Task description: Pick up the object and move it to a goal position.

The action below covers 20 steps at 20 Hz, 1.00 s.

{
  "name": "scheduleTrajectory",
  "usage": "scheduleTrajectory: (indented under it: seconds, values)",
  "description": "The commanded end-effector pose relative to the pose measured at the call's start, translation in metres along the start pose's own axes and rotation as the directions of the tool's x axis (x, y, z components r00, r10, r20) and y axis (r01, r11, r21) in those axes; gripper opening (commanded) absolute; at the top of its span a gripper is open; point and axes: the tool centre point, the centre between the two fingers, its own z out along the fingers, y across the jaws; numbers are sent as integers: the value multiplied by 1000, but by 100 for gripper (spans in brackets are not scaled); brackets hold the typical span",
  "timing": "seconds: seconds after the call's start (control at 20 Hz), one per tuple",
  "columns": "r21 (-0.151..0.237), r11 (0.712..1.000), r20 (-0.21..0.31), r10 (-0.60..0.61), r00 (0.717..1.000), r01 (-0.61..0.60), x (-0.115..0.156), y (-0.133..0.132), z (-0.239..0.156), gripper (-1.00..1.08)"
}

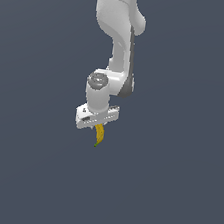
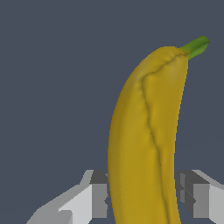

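Observation:
The yellow banana (image 1: 99, 134) hangs down from my white gripper (image 1: 97, 124) in the exterior view, its dark greenish tip pointing down. The gripper is shut on the banana's upper end. In the wrist view the banana (image 2: 144, 140) fills the middle of the picture, with its green tip far from the camera, and a grey finger (image 2: 98, 194) presses on each side of it. The fingertips themselves are hidden behind the gripper body in the exterior view.
The white arm (image 1: 120, 34) comes down from the top of the exterior view. A plain dark grey-blue surface (image 1: 174, 183) lies all around.

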Motion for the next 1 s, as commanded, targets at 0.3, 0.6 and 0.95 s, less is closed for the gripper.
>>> scheduleTrajectory:
  seconds: [0.3, 0.6, 0.95]
  values:
    - [-2, 1000, -2, 2, 1000, -2, -57, 58, -47, -100]
    - [-1, 1000, -3, 3, 1000, -3, -85, 88, -71, -100]
    - [-1, 1000, -3, 3, 1000, -3, -96, 101, -81, -100]
